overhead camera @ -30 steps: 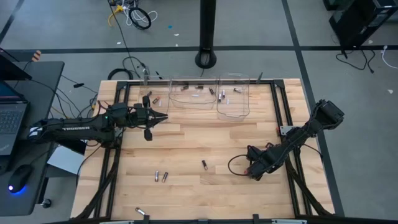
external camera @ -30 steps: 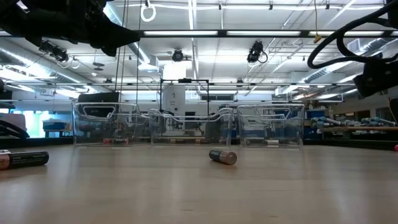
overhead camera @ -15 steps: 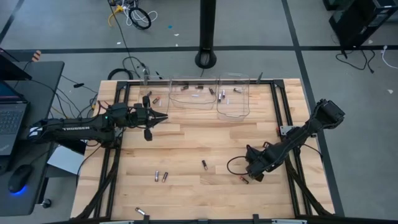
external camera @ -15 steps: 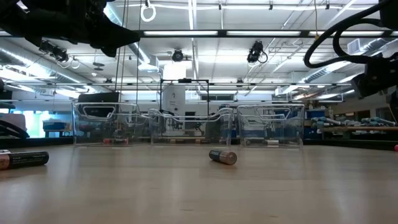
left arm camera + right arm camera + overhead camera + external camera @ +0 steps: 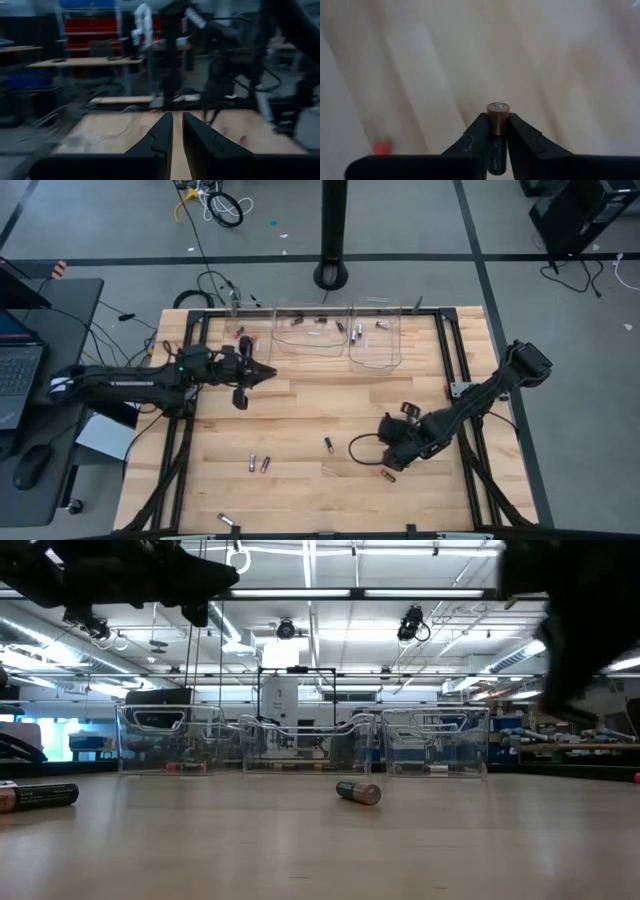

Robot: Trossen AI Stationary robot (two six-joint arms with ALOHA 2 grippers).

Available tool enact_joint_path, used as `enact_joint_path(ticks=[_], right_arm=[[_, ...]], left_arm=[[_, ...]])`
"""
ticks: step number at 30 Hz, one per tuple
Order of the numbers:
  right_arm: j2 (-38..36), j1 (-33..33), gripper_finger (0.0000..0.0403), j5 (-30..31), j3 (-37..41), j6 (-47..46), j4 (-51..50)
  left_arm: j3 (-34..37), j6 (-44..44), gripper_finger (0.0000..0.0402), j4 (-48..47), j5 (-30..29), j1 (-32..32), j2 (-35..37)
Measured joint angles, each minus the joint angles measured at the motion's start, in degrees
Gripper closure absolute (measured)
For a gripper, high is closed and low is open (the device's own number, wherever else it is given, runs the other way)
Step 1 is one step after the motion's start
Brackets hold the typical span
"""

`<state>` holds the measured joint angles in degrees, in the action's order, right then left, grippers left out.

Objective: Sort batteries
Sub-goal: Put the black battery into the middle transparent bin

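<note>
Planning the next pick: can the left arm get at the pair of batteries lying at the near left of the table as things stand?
Probably yes. The left gripper carries nothing, its fingers nearly closed, and only bare wood lies between it and the pair of batteries. The right gripper, gripping a battery, sits well to the side.

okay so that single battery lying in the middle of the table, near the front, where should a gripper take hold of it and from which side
Grip the battery across the middle of its round body, coming straight down from above. It lies flat on the bare table with open wood on both long sides, so the fingers should straddle it across its length. Gripped end to end, or off-centre, the small cylinder would probably roll or tilt.
</note>
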<state>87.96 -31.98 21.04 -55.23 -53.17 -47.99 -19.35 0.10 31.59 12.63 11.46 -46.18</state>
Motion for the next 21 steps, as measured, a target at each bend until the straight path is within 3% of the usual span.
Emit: enact_joint_path(ticks=[5, 10, 16, 21], right_arm=[[-0.1, 2.0, 0.0346, 14.3, -3.6, 9.8, 12.2], [-0.1, 5.5, 0.0346, 19.7, -3.0, 24.5, 33.4], [-0.1, 9.6, 0.0346, 18.0, -1.8, 44.0, 56.2], [0.0, 12.3, 0.0346, 12.4, -1.4, 50.5, 65.4]], left_arm=[[0.0, -2.6, 0.0353, 10.1, 5.7, -0.1, -9.9], [0.0, -2.1, 0.0349, 17.0, 6.2, -1.6, -19.4], [0.0, -0.4, 0.0313, 26.5, 6.1, -5.3, -28.0], [-0.7, -0.6, 0.0262, 31.5, 3.4, -8.4, -32.3]])
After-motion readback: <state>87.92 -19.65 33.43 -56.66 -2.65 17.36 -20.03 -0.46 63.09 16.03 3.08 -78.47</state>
